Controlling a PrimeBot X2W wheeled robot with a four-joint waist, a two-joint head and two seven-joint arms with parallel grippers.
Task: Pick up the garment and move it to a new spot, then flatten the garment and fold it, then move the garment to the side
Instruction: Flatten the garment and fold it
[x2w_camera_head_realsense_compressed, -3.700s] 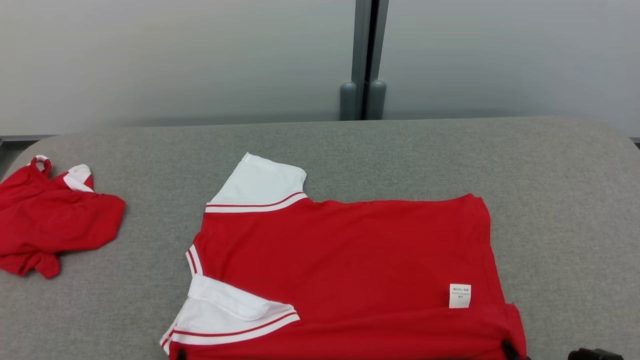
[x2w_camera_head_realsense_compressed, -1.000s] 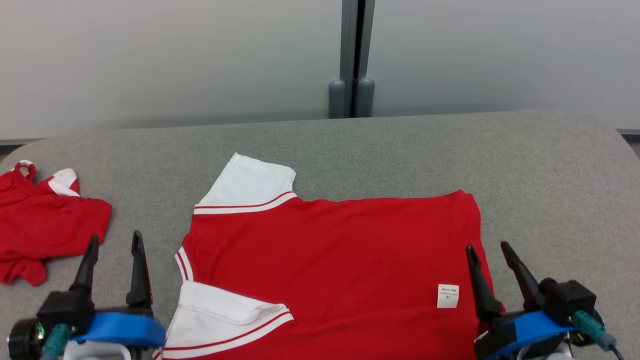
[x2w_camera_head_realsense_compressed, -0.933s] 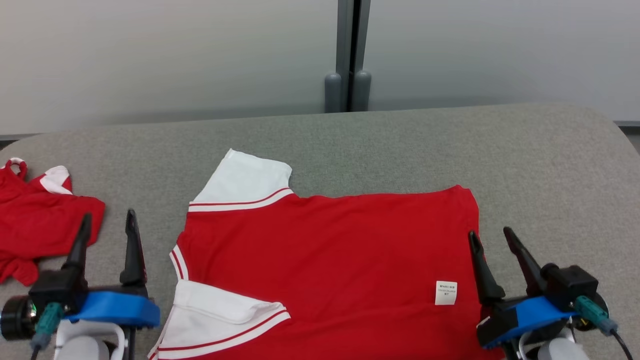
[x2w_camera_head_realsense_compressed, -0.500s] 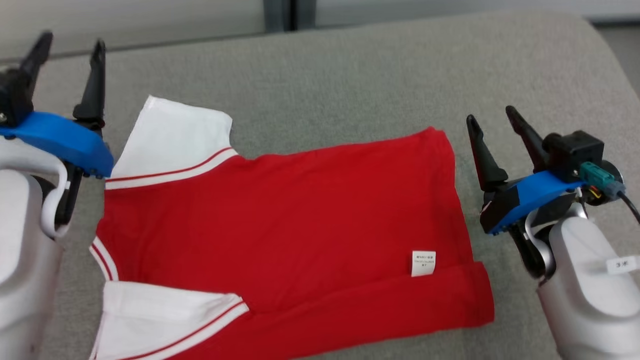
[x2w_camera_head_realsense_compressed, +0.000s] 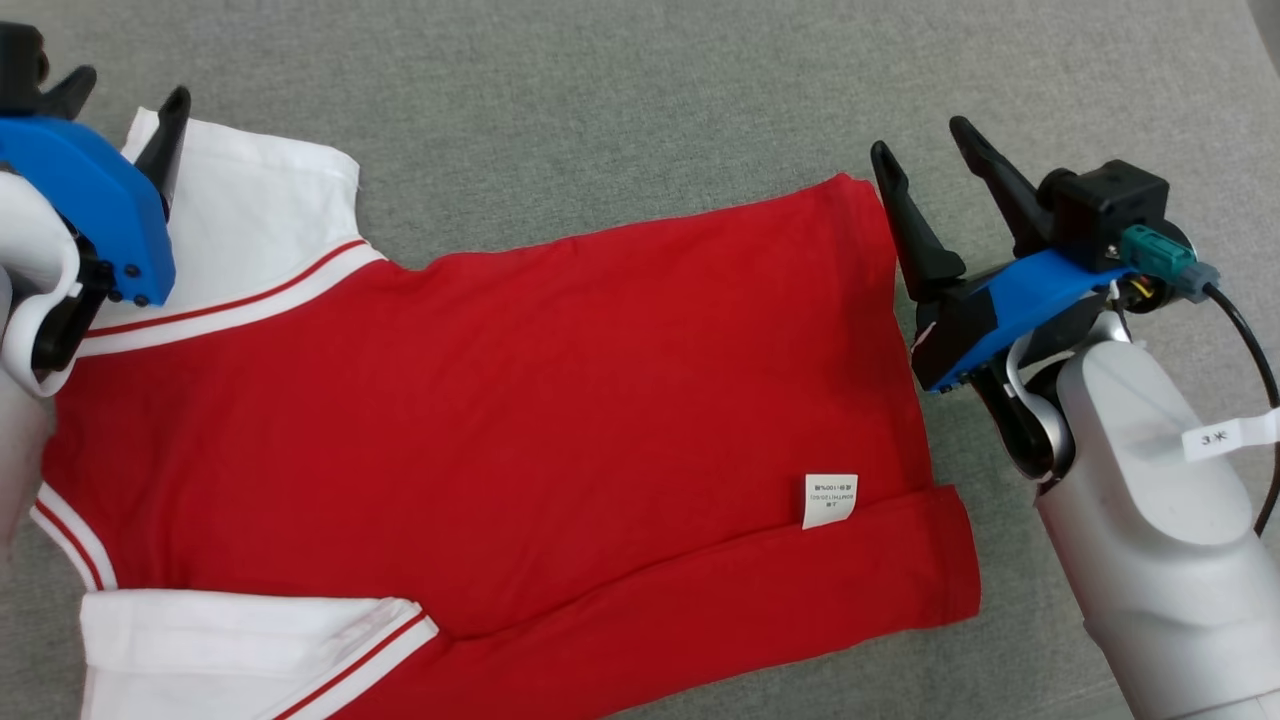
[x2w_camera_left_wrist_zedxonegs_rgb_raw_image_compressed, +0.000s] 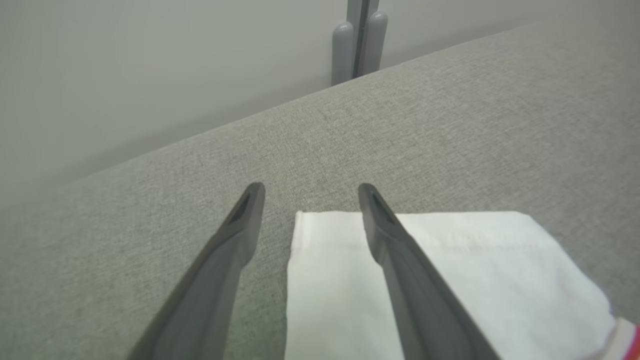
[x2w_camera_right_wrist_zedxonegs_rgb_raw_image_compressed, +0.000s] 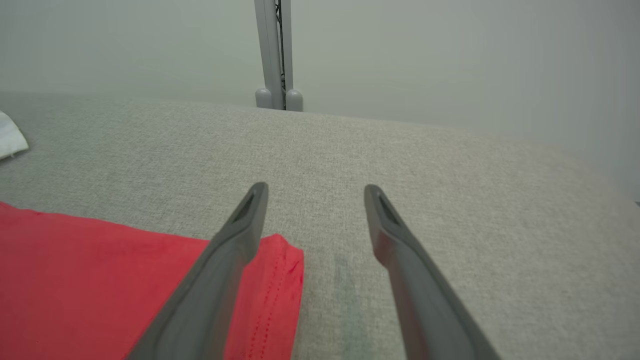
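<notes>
Beneath the left tool (x2w_camera_head_realsense_compressed: 125, 100) and right tool (x2w_camera_head_realsense_compressed: 920, 140), both spread and empty, lie corners of a flat red white-sleeved fabric shirt (x2w_camera_head_realsense_compressed: 500, 380). Folding seems next: lower, pinch.

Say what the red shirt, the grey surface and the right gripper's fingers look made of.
Red shirt: soft matte knit, likely cotton; stitched hem, gentle creases. Grey surface: woven fabric covering, by its flecked weave. Right gripper fingers: dark matte plastic, probably; smooth moulded shape.
</notes>
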